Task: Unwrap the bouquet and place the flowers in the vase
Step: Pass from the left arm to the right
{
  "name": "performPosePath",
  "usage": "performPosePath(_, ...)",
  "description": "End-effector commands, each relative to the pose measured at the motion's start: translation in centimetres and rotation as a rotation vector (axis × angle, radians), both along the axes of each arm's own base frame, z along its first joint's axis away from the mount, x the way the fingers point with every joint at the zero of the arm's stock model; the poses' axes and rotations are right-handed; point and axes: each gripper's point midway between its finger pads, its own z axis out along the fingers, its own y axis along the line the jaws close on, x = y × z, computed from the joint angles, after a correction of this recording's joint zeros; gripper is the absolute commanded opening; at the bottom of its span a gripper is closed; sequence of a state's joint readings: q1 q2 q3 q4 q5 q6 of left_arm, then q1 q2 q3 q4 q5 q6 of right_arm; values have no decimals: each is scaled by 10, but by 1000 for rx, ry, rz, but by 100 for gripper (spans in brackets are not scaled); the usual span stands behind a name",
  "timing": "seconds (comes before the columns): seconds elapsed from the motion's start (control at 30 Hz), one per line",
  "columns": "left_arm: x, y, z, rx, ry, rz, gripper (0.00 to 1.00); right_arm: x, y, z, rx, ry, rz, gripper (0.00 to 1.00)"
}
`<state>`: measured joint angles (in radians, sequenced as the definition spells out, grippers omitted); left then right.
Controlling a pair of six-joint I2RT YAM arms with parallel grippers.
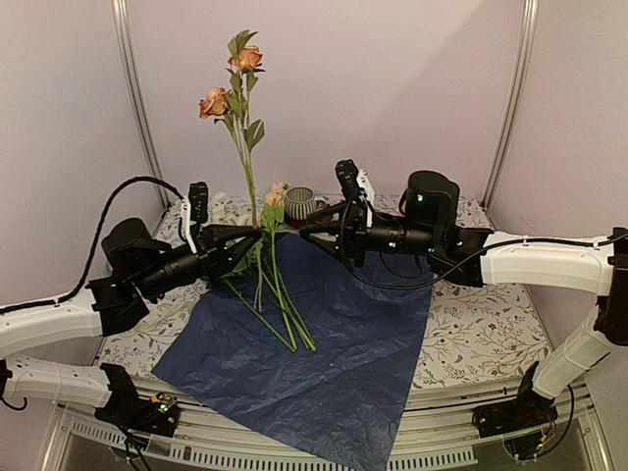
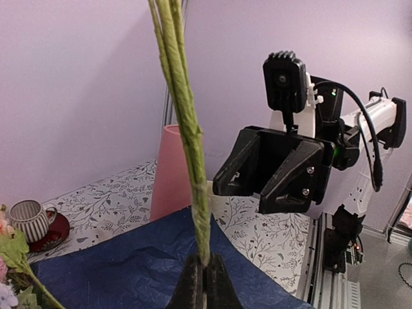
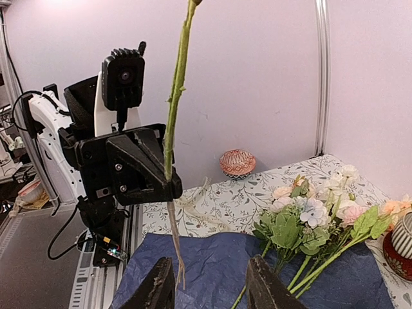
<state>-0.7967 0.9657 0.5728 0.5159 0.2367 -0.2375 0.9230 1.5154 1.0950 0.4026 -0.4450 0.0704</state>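
Nearest the arms, bottom middle of the top view, the blue paper [image 1: 334, 363] lies spread flat on the counter [image 1: 481, 334], so the unwrapping looks done. The rest of the flowers [image 1: 285, 304] lie loose on its upper left part.

Just above them, the left gripper [image 1: 235, 235] is clamped on 1 stem [image 2: 193, 141] and holds it upright, peach blooms [image 1: 231, 83] way up at the top of the frame. The right gripper [image 3: 211, 283] faces it from close by, jaws apart, nothing between them.

The vase [image 2: 172, 170] is further back. In the left wrist view it stands left of centre, behind the held stem at the far edge of the paper. I can't pick it out from above. A striped cup [image 1: 299, 202] sits at the back too.

What worries me:
- The stem is gripped low and the blooms are heavy, so it could swivel in the grip on the way over.
- Only a short tail hangs below the gripper, so it could miss the vase mouth or nudge the rim and tip the vase.
- The right gripper is close enough to clip the stem.
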Motion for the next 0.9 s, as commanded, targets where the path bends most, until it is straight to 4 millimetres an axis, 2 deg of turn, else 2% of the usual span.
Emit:
performPosePath(0.0, -7, -10, 3, 1, -59, -52, 0, -12, -2, 26, 34, -25, 46, 39)
performPosePath(0.27, -6, -19, -2, 18, -61, -84, 0, -8, 0, 31, 46, -8, 37, 43)
performPosePath(0.47, -7, -22, -5, 30, -62, -100, 0, -7, 5, 32, 52, 16, 50, 53)
performPosePath(0.67, -9, -23, -6, 31, -64, -110, 0, -9, 8, 30, 50, 32, 73, 71)
performPosePath(0.8, -9, -23, -6, 32, -64, -115, 0, -6, 9, 29, 53, 47, 58, 91)
performPosePath(0.87, -9, -23, -6, 33, -66, -115, 0, -4, 9, 29, 57, 52, 53, 93)
